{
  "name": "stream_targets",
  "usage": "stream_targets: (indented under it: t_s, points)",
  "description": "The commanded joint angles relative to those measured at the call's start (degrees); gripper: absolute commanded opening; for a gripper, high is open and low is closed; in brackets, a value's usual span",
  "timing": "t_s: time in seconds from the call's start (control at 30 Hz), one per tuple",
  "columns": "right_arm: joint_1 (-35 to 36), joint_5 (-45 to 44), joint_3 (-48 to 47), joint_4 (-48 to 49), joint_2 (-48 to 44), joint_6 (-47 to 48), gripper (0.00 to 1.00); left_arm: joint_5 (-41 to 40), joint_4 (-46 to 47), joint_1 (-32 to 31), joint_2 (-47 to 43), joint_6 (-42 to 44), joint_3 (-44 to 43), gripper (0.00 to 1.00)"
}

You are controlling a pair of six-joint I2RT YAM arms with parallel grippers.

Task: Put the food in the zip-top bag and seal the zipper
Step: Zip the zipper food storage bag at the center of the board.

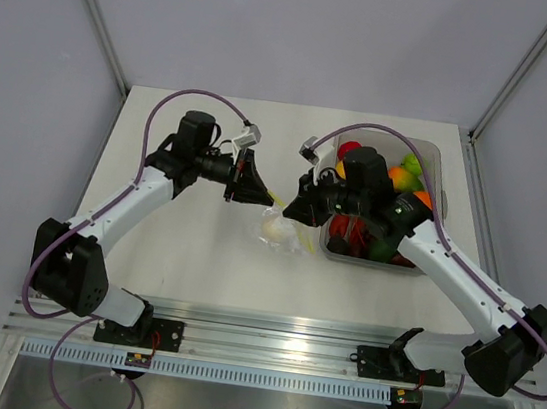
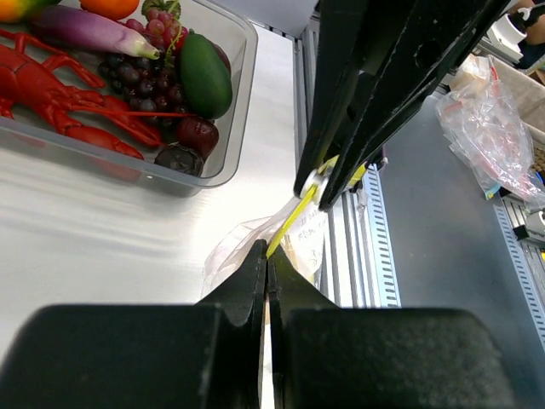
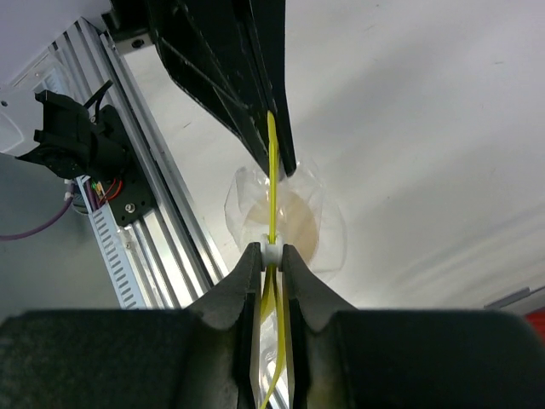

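Left jaws: we are watching the left gripper [image 2: 266, 257] pressing its fingers together, pinching the left end of the zipper [image 3: 272, 183].
Right jaws: the right gripper [image 3: 271, 254] is pinching the same strip partway along, fingers closed around a small white piece; we cannot say whether it is a slider.
Bag: the zip-top bag [image 3: 241, 198] is hanging from the strip between the two grippers, sagging toward the table [image 1: 176, 252], just left of the bin [image 2: 223, 166] of toy food.
Contents: a pale round food [image 3: 289, 226] is showing through the plastic, so we are judging the loading done.
Axis: the zipper is stretching taut left to right, left end in one grip, the other grip partway along, both arms equally close.
Next: we are expecting one grip to be anchoring while the other is running along the strip; the pull has to follow that line.
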State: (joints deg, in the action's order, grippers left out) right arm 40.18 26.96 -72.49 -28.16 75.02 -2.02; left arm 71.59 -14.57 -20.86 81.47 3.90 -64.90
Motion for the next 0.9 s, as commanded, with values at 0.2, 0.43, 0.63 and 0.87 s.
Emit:
stream_targets:
  t_s: [0.2, 0.43, 0.63, 0.87]
  points:
    - [0.3, -4.7, 7.9, -2.8, -9.3, -1.9, 0.09, -3.7, 5.7, 6.5, -2.8, -4.9, -1.9, 0.00]
    - [0.3, -7.0, 17.2, -3.4, -17.4, -6.1, 0.09, -4.7, 7.4, 9.6, -3.0, -7.9, -2.7, 0.00]
    - [0.3, -6.9, 19.8, -2.6, -19.7, -8.6, 0.09, -4.6, 10.3, 9.7, -3.0, -10.1, -1.9, 0.00]
    - [0.3, -9.0, 18.4, 1.1, -17.6, -10.8, 0.18, -4.2, 12.1, 9.6, -3.5, -11.2, -0.2, 0.00]
